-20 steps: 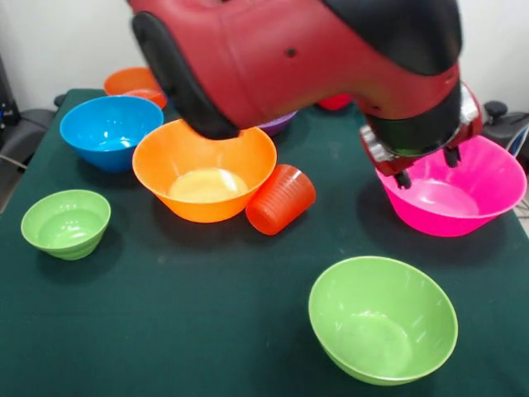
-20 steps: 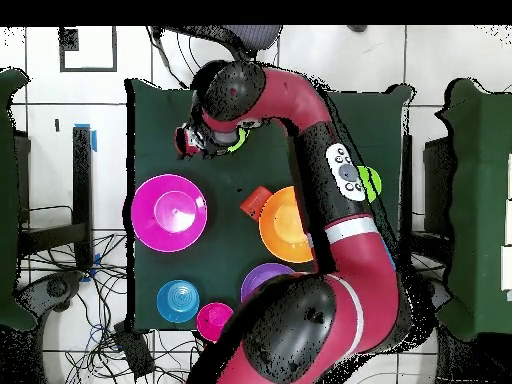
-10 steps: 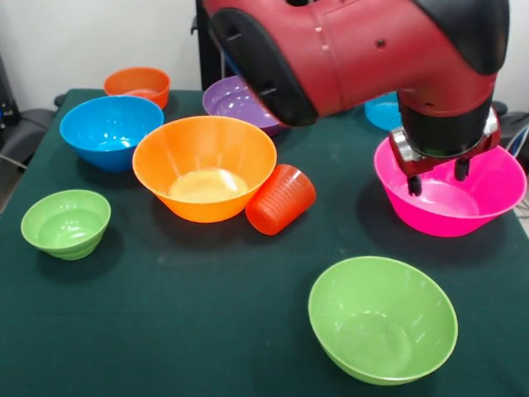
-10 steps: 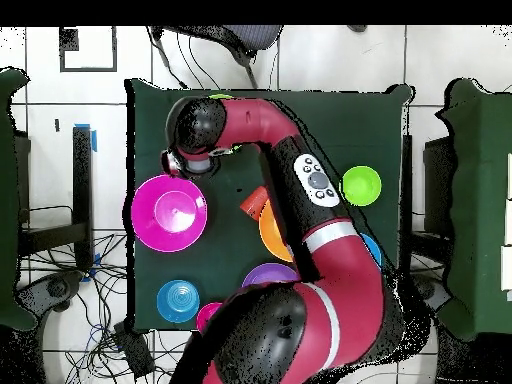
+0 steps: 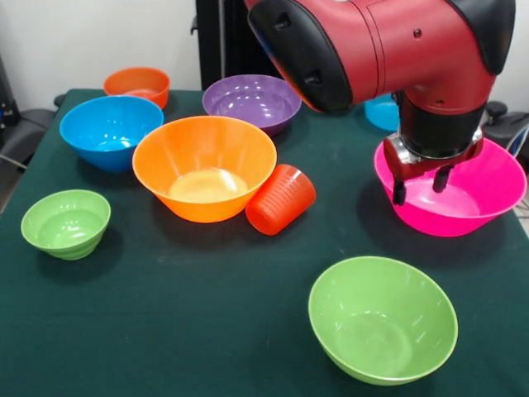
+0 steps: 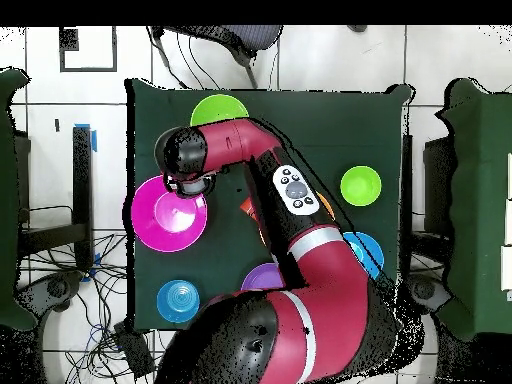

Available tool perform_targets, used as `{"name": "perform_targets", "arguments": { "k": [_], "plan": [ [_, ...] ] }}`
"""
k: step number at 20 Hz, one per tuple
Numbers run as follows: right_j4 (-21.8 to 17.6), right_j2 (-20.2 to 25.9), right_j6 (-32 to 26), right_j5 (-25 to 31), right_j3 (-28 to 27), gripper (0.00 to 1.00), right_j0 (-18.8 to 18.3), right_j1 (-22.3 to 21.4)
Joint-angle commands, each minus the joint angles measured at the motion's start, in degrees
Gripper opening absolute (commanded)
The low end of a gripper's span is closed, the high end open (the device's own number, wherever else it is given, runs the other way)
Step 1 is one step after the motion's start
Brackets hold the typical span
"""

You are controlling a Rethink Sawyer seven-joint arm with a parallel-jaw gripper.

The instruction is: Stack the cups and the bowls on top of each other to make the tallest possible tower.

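The desk (image 5: 165,331), covered in dark green cloth, carried the bowls spread out singly; no tower had been started. The red arm (image 5: 380,41) reached down over the big pink bowl (image 5: 479,186), and its hand (image 5: 420,185) hung at that bowl's near rim, fingers apart and holding nothing, one finger outside the wall and one over the inside.

The big orange bowl (image 5: 204,165) sat mid-desk with the orange-red cup (image 5: 281,198) lying on its side against it. Nearer the front stood the larger green bowl (image 5: 383,318). The blue bowl (image 5: 110,131) and purple bowl (image 5: 252,101) sat farther back, the small green bowl (image 5: 66,222) and small orange bowl (image 5: 137,83) off to the side.

The step looked like gripping the pink bowl's rim. It would go best by lowering until the wall sat well between the fingers, closing firmly, then lifting straight up so the slick plastic did not slip or tip.
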Motion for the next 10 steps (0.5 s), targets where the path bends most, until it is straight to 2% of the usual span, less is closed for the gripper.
{"name": "perform_targets", "arguments": {
  "k": [1, 3, 5, 10],
  "plan": [
    [-2.95, -2.25, -5.72, 0.39, 0.34, 1.0, -0.25, 0.72],
    [-3.09, -0.98, -9.35, 1.5, 0.01, 1.0, -0.82, 0.99],
    [-3.99, -1.26, -9.71, 0.61, 0.32, 1.0, -0.9, 1.0],
    [-4.85, -4.13, -3.18, -3.37, 2.55, 1.0, -0.58, 3.03]
  ]
}}
